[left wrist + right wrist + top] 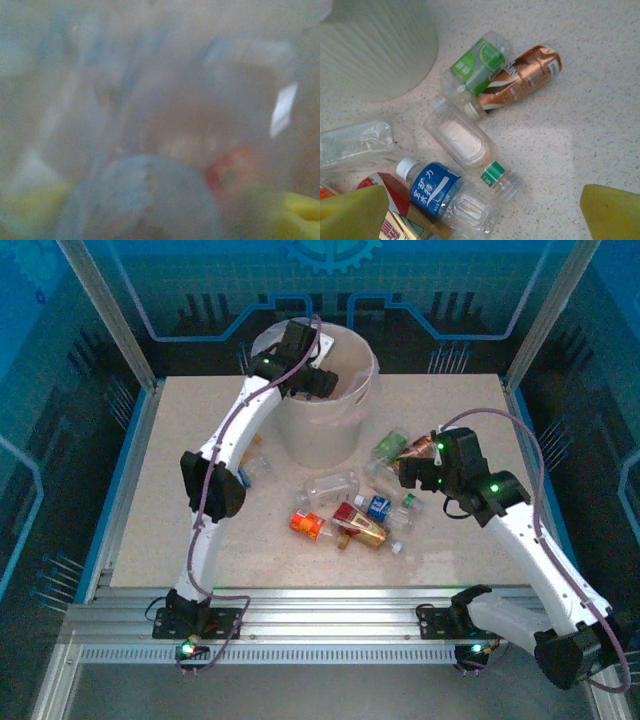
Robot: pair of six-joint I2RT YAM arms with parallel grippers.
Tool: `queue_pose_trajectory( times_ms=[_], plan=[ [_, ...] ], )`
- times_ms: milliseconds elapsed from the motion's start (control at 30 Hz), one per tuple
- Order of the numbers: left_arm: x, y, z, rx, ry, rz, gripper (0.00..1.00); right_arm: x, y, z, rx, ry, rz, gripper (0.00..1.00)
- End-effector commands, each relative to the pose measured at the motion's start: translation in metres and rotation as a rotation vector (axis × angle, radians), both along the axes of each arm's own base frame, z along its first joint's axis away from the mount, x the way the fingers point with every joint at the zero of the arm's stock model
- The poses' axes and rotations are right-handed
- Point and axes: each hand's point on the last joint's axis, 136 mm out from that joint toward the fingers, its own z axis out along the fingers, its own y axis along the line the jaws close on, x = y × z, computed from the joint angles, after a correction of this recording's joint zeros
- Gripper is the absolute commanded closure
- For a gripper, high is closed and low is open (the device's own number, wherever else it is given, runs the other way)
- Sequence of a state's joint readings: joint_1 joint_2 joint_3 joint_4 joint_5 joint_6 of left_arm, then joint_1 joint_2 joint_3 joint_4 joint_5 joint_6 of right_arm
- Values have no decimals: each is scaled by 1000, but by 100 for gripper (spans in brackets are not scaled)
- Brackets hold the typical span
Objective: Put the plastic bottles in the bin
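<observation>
**Hovering at the bin with one arm, lining up the next pick with the other**

Top view: the left gripper [312, 375] hangs inside the mouth of the bin [345, 435], which stands far back on the worktop [200, 540]. The right gripper [405, 465] hovers over the plastic bottles [350, 515] scattered just in front of the bin. A clear bottle [255, 465] lies beside the left forearm, so a straight lift out of the bin looks safest.

Left wrist view: heavily blurred. Yellow fingertips [302, 205] sit in the bottom corners, wide apart, with nothing plainly gripped. The blue-grey and red shapes below cannot be identified.

Right wrist view: the right gripper [482, 215] is spread wide and empty. Closest beneath it lies a blue-labelled bottle [440, 192], touching a small green-banded bottle [497, 175] and a flat clear bottle [460, 137]. Farther off, a copper bottle [525, 75] lies against a green-labelled bottle [477, 65]. Crowded neighbours may get pinched too, so the copper bottle's open side probably offers the cleaner grasp, across its narrow body.
</observation>
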State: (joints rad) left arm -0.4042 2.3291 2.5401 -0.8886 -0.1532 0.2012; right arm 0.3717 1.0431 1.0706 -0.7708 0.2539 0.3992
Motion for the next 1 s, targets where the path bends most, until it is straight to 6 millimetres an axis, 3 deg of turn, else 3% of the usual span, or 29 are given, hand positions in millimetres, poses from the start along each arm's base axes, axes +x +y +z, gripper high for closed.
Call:
queue_pose_trajectory(
  times_ms=[0, 167, 367, 567, 767, 967],
  plan=[
    [-16, -2, -3, 13, 59, 9, 10, -5, 4, -2, 9, 39, 41, 0],
    [-27, -5, 44, -39, -22, 13, 1, -9, 3, -9, -8, 70, 52, 0],
    [-47, -9, 119, -164, -154, 0, 1, -9, 1, -6, -7, 56, 34, 0],
    [-79, -1, 179, -247, -251, -11, 1, -10, 7, -2, 13, 52, 68, 0],
    [-111, 17, 199, -301, -280, 19, 1, -22, 12, -3, -16, 65, 127, 0],
    [-148, 43, 185, -324, -284, 83, 1, -38, 7, -11, -80, 95, 124, 0]
  ],
)
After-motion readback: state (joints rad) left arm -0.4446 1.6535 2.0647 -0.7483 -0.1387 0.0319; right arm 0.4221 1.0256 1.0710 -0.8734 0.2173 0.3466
